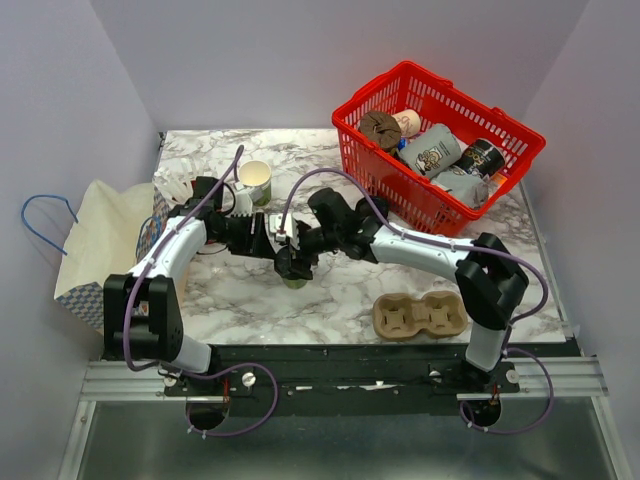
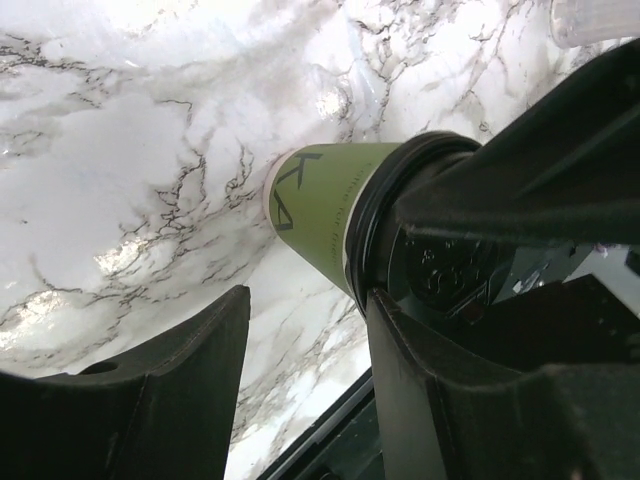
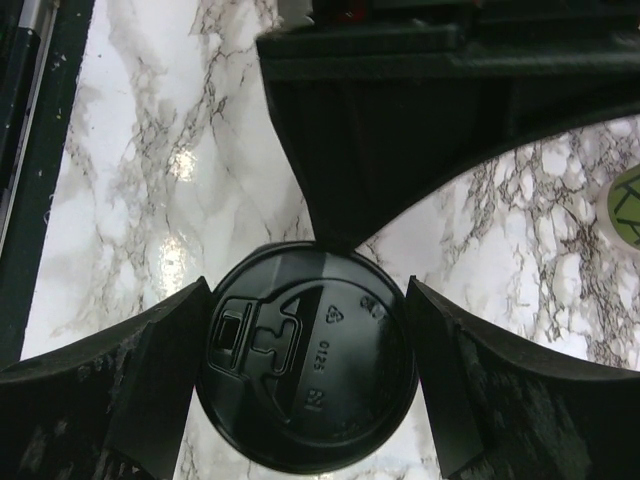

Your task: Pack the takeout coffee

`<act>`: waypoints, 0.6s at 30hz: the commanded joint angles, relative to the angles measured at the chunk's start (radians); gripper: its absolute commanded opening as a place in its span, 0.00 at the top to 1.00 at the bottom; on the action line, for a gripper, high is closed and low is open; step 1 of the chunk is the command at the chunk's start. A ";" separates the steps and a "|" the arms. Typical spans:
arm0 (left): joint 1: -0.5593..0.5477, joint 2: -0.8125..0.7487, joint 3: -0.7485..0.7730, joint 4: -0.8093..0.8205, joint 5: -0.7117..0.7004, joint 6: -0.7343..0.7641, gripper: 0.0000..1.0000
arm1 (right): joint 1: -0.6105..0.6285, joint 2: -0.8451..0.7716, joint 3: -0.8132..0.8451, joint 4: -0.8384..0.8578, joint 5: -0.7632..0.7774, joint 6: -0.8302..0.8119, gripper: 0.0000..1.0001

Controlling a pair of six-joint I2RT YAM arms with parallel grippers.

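The takeout coffee point(image 1: 294, 281), an olive-green paper cup point(image 2: 320, 215) with a round black lid point(image 3: 305, 355), stands on the marble table near the middle front. From above, my right gripper point(image 1: 297, 266) point(image 3: 308, 290) reaches down over it. One finger presses on each side of the lid, so it is shut on the cup. My left gripper point(image 1: 278, 250) point(image 2: 308, 300) comes in from the left, open, with only marble between its fingers. Its right finger point(image 2: 420, 390) lies against the lid's rim, and the cup sits just past that fingertip.
A lidless paper cup point(image 1: 254, 180) stands behind the left arm. A red basket point(image 1: 345, 115) with several items sits at the back right. A cardboard cup carrier point(image 1: 420, 316) lies at the front right. An open paper bag point(image 1: 95, 240) hangs off the table's left edge.
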State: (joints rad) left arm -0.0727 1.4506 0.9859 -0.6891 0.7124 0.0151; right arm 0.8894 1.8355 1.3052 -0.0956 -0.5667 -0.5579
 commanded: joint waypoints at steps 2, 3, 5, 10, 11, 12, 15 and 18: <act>-0.015 0.100 0.000 -0.026 -0.248 0.022 0.44 | -0.004 0.114 -0.054 -0.167 0.128 -0.059 0.14; -0.016 0.109 0.002 -0.030 -0.258 0.022 0.44 | -0.003 0.113 -0.063 -0.173 0.122 -0.054 0.14; -0.018 0.108 0.005 -0.032 -0.243 0.026 0.44 | -0.003 0.105 -0.075 -0.173 0.108 -0.039 0.14; -0.018 0.048 0.026 0.002 -0.109 0.014 0.44 | -0.020 0.096 -0.069 -0.171 0.085 0.015 0.13; -0.018 0.036 0.033 0.010 -0.079 0.005 0.44 | -0.033 0.090 -0.060 -0.173 0.070 0.042 0.12; -0.018 0.012 0.045 0.020 -0.053 0.000 0.43 | -0.043 0.084 -0.052 -0.176 0.059 0.056 0.11; -0.018 -0.025 0.080 0.049 0.039 -0.009 0.41 | -0.079 0.054 -0.006 -0.200 -0.008 0.088 0.07; -0.018 -0.044 0.109 0.075 0.108 -0.012 0.41 | -0.107 0.025 0.042 -0.252 -0.093 0.073 0.04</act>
State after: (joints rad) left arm -0.0879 1.4609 1.0382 -0.6762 0.7227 -0.0017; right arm 0.8314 1.8473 1.3258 -0.1406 -0.6167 -0.4698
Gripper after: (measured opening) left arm 0.589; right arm 0.949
